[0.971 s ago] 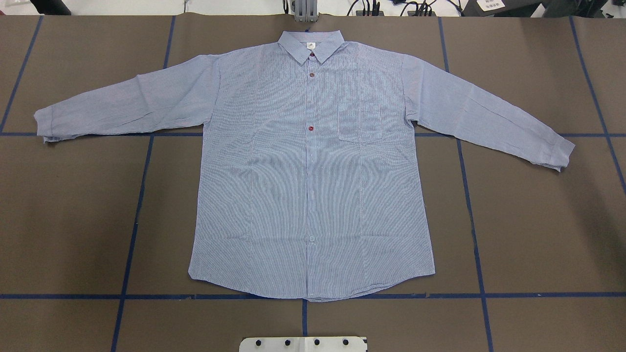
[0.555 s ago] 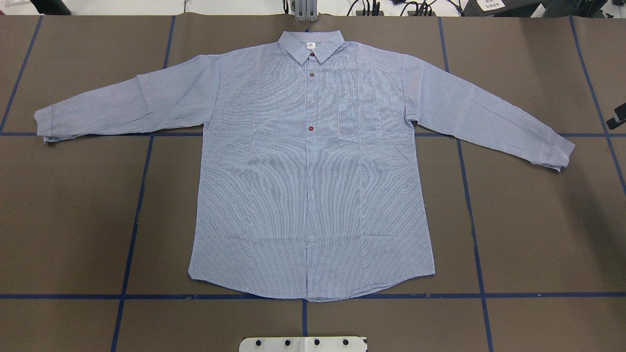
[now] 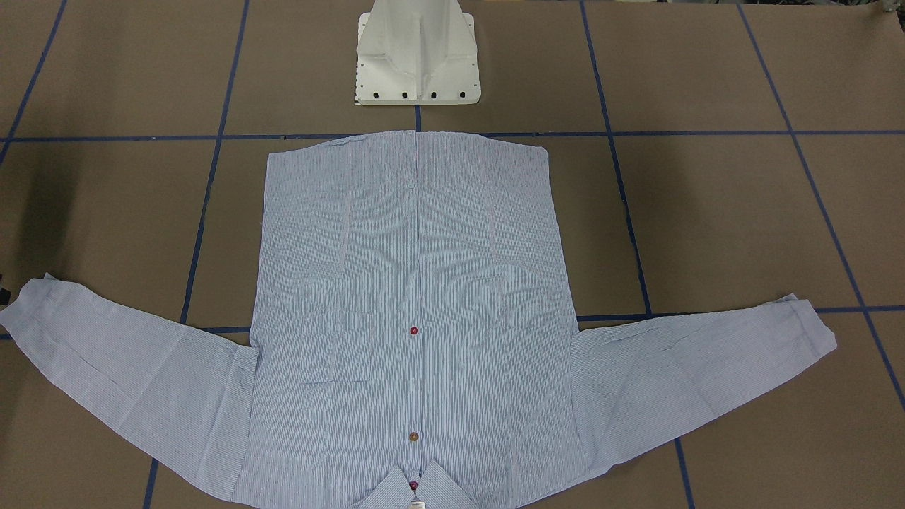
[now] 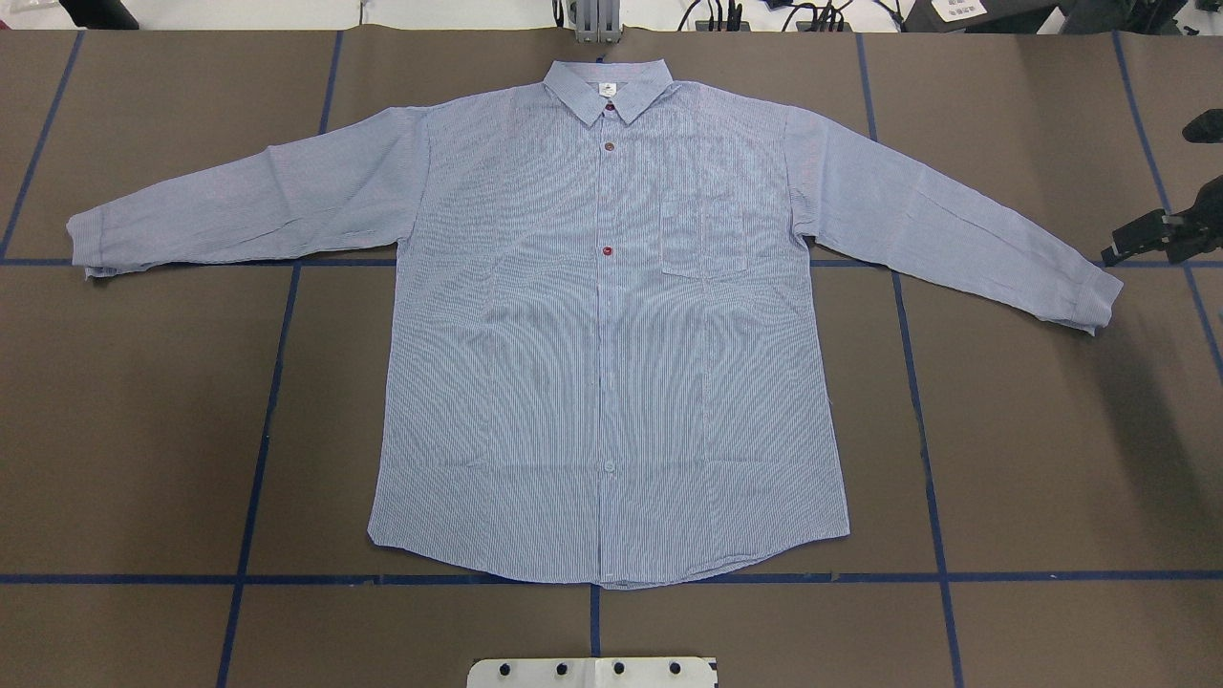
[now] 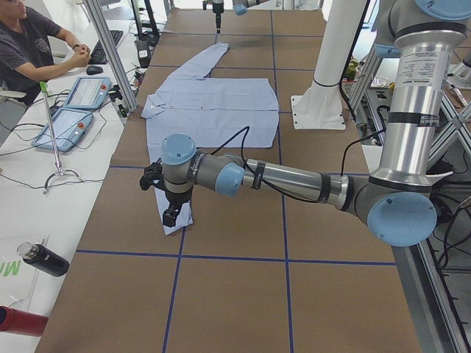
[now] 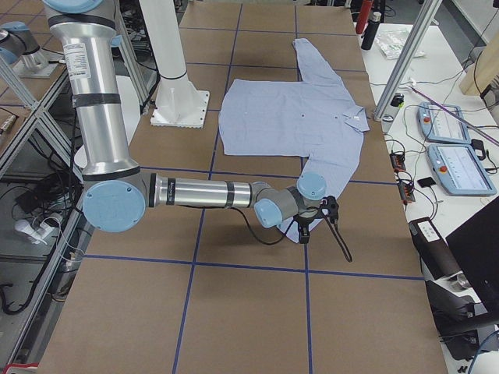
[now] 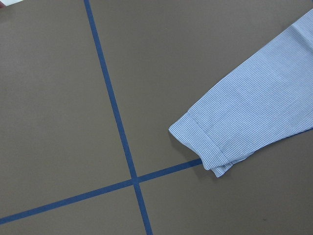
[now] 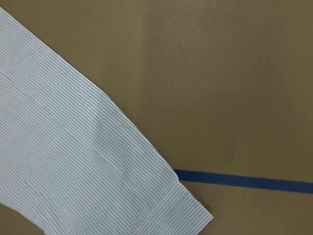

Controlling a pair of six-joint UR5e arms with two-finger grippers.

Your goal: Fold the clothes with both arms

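Brown taped table [image 4: 143,430], flat shirt [image 4: 611,334], pedestal [image 3: 417,56] near hem; left pincer [image 5: 170,215], right pincer [image 6: 304,233], gape indiscernible.

The silver-grey tubular left arm [image 5: 294,176] with light blue joint caps comes down from the shoulder, bends at a big blue-capped elbow and stretches out long and nearly level. At its wrist the black left hand [image 5: 170,213] points straight down and hangs well above the table; I cannot tell whether its fingers are parted. The matching right arm [image 6: 203,191] takes the same pose on the other side, forearm level. Its black right hand [image 6: 303,232] also points down, the finger gap unclear.
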